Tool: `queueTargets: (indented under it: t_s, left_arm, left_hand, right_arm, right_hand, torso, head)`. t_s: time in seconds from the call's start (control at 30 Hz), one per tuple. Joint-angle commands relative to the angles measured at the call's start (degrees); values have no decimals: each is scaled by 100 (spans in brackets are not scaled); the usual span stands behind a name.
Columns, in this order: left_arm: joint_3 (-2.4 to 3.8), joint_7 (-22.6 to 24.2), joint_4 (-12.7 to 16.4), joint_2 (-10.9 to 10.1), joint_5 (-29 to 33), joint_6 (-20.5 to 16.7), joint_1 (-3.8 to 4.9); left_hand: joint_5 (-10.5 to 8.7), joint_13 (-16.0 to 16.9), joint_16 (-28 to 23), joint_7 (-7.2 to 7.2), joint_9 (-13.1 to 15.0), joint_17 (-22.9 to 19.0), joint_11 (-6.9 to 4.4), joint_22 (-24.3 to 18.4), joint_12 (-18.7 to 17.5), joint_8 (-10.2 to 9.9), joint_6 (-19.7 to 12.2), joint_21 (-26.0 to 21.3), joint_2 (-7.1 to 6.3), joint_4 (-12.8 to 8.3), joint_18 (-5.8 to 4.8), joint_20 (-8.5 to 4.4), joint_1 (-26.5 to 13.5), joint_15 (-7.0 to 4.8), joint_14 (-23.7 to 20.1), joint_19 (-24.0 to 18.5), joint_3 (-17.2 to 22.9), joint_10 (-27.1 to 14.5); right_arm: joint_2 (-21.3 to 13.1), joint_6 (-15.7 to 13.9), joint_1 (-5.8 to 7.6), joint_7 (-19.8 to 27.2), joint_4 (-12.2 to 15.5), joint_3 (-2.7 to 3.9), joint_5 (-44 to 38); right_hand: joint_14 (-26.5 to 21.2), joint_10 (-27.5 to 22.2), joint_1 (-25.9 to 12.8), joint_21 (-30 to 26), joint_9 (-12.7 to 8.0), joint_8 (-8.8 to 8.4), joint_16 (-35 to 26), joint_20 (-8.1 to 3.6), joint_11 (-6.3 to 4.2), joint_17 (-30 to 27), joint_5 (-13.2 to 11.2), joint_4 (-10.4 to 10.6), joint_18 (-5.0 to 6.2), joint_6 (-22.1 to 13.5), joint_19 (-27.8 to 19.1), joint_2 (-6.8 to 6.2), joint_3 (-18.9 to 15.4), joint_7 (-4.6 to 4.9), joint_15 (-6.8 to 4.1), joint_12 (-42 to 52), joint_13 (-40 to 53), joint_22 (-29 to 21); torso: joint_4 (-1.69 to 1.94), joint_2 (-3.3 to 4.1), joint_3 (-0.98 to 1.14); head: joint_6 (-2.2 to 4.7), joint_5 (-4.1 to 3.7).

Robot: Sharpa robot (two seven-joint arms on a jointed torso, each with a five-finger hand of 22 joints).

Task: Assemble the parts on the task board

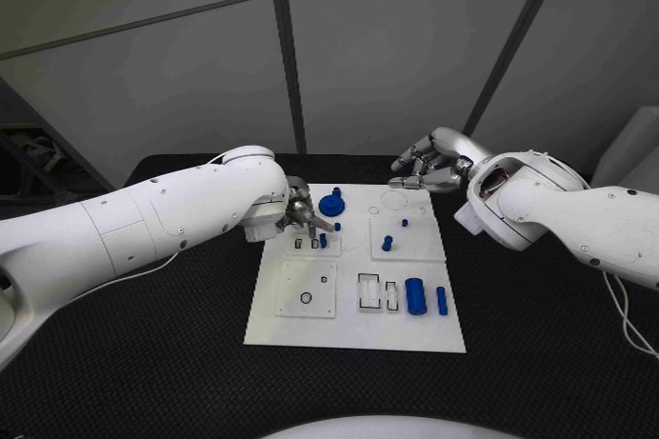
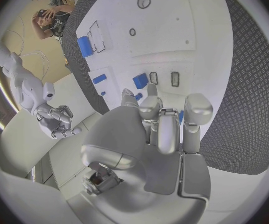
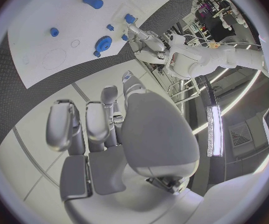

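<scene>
left hand (image 1: 300,216) fingers curled downward, right hand (image 1: 431,164) raised, empty

White task board (image 1: 412,329), blue parts (image 1: 415,295), black table (image 1: 549,353), silver fingers (image 2: 166,129)

No readable text, labels, brand names, numbers or signs appear in any of the views. The white task board (image 1: 354,329) at the centre of the frame carries only thin black outlines of rectangles and circles, with no lettering on or beside them. The blue parts (image 1: 415,295) on it are plain and unmarked. The white arms and both silver robot hands show no logos or writing that can be made out.
</scene>
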Motion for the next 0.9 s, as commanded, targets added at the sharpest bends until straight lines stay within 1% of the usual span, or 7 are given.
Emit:
queueTargets:
  t_s: [0.03,0.1,0.4,0.5,0.73,0.9]
  left_arm:
    - [3,-39,-11,22,-44,121,11]
    - [3,-37,-21,34,-44,137,10]
    - [3,-14,-73,86,-44,199,10]
    - [3,9,-82,95,-44,204,9]
    - [3,62,-118,122,-43,283,8]
    - [3,90,-148,153,-35,341,6]
  left_hand:
    - [-15,13,9,-8,10,636,3,7,-21,-32,-29,-14,-5,-9,67,1,54,-16,396,-41,17,-10]
    - [-15,13,9,-8,10,636,3,7,-21,-32,-29,-14,-5,-9,67,1,54,-16,396,-41,17,-10]
    - [-12,33,14,-7,40,643,4,17,-34,-39,-30,-11,2,-26,67,5,88,-14,398,-46,35,-8]
    - [-8,51,17,-6,63,647,5,20,-42,-44,-31,-12,1,-45,68,7,118,-12,399,-52,47,-6]
    - [-6,61,22,-7,78,655,5,34,-46,-45,-26,-6,5,-53,67,8,132,-12,401,-49,56,-3]
    - [0,90,32,-11,113,668,2,54,-45,-44,-12,3,18,-75,65,10,164,-12,405,-47,77,7]
  right_arm:
    - [12,23,13,10,0,5,-33]
    - [18,26,13,8,-2,5,-33]
    - [33,46,13,-10,-3,5,-33]
    - [45,53,13,-5,-5,5,-34]
    - [77,69,13,6,-11,6,-68]
    - [95,80,13,8,-15,6,-78]
  right_hand:
    - [1,-25,-5,-16,8,-16,-17,-13,1,-5,13,36,35,-35,-38,-60,2,-9,-16,-19,-5,15]
    - [1,-25,-5,-16,8,-16,-17,-13,1,-5,13,36,35,-35,-38,-60,2,-9,-16,-19,-5,15]
    - [-6,-34,-9,-36,9,-14,-48,-12,2,-35,13,40,39,-41,-46,-58,2,-8,-15,-48,-33,-2]
    - [-7,-37,-10,-39,9,-14,-53,-12,3,-39,13,41,39,-42,-47,-58,2,-8,-15,-56,-41,-4]
    - [-8,-40,-13,-43,10,-13,-59,-11,3,-44,12,43,40,-43,-47,-57,1,-7,-15,-66,-51,-7]
    - [-12,-42,-19,-56,12,-11,-78,-11,4,-62,12,46,42,-44,-52,-56,0,-7,-14,-77,-64,-18]
  torso:
    - [7,-5,-3]
    - [9,-6,-2]
    - [16,-2,-9]
    - [11,1,-8]
    - [29,-5,-12]
    - [23,-3,-14]
  head:
    - [-13,-25]
    - [-23,-48]
    - [-40,-46]
    - [-38,-41]
    - [-64,-48]
    - [-66,-49]
